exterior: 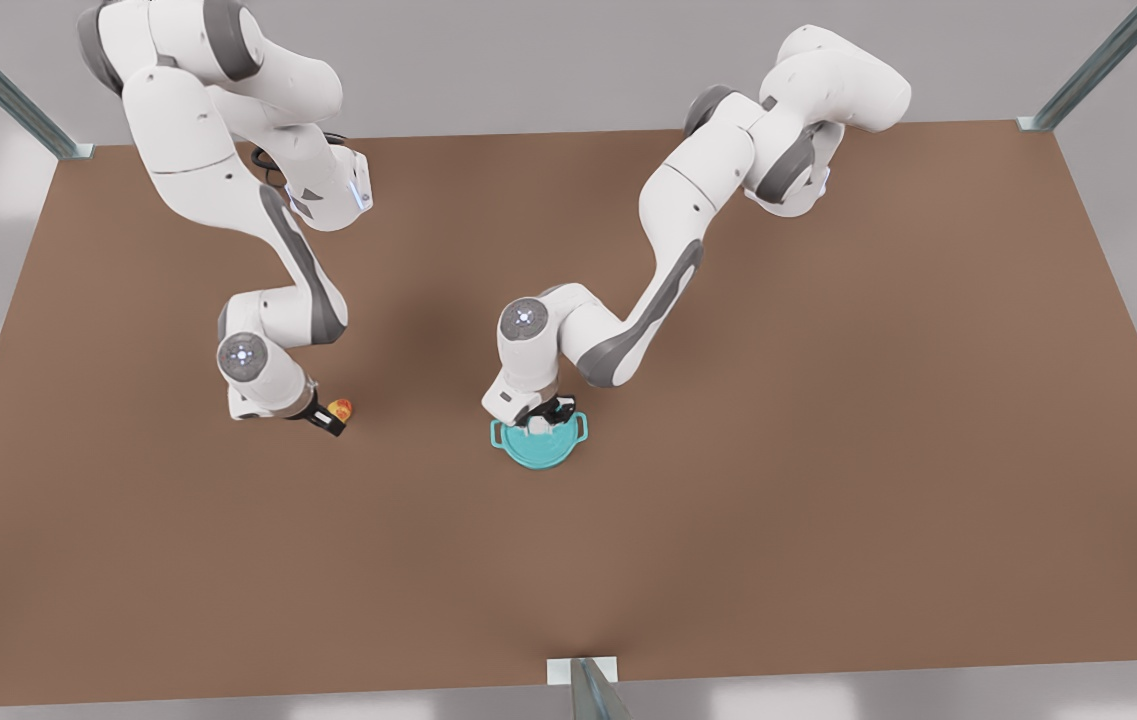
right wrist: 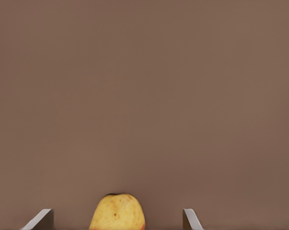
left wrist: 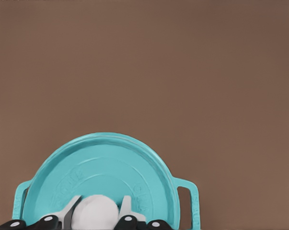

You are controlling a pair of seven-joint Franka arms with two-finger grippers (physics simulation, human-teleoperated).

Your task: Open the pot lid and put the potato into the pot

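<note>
A flat brown table top (exterior: 828,500) carries everything. Near its middle sits the small round teal pot (exterior: 540,452) with two loop side handles, and the flat round teal pot lid (left wrist: 106,177) with its small white knob (left wrist: 95,213) at the centre lies on the pot, covering it fully.

The left gripper (exterior: 546,418) is the one on the front view's right arm, which reaches in from the table's far edge and hangs straight down over the pot. In the left wrist view its two pale fingers (left wrist: 126,206) stand on either side of the white knob, right against it, so the pincer looks closed on the knob, though the contact itself sits at the very border of that view and is hard to confirm.

The small yellow oval potato (exterior: 340,409) with red-orange blotches lies on the table well apart from the pot, toward the front view's left. The right gripper (exterior: 328,420), on the front view's left arm, is low at the potato. In the right wrist view its fingertips (right wrist: 42,218) are spread wide, one on each side of the potato (right wrist: 118,212), with clear gaps between them and its skin: the pincer is open and holds nothing.
</note>
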